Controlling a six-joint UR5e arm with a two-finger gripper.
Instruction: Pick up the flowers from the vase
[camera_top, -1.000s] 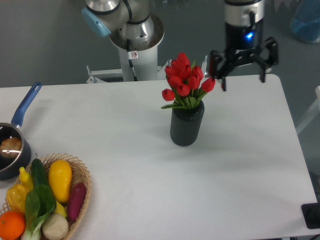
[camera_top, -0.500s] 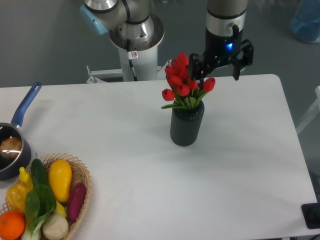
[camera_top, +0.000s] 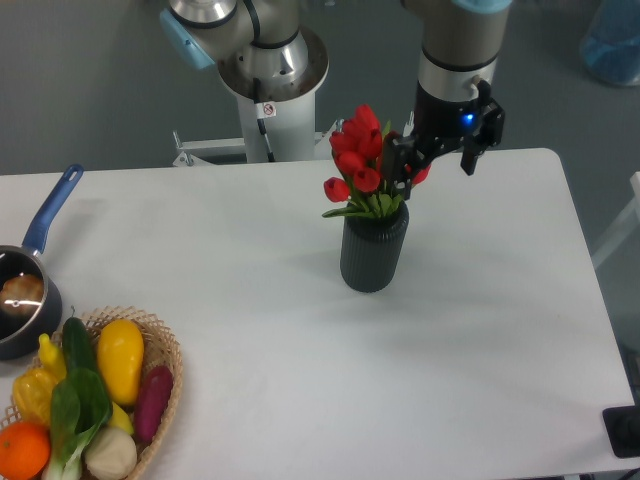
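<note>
The flowers (camera_top: 358, 158), red tulips with green leaves, stand upright in the dark grey ribbed vase (camera_top: 373, 249) at the middle of the white table. My gripper (camera_top: 434, 161) hangs just to the right of the blooms, at the height of the tulip heads. It is open, with nothing held. Its left finger (camera_top: 399, 171) overlaps the rightmost tulips and hides part of them. Its right finger (camera_top: 467, 154) stands away from the bunch. Whether the left finger touches the flowers, I cannot tell.
A blue-handled saucepan (camera_top: 24, 286) sits at the table's left edge. A wicker basket (camera_top: 165, 350) of vegetables and fruit stands at the front left corner. The arm's base column (camera_top: 270, 95) rises behind the table's far edge.
My gripper has moved left from beside the bunch until its left finger overlaps the rightmost tulips, and it has come slightly lower. Flowers and vase have not moved.
</note>
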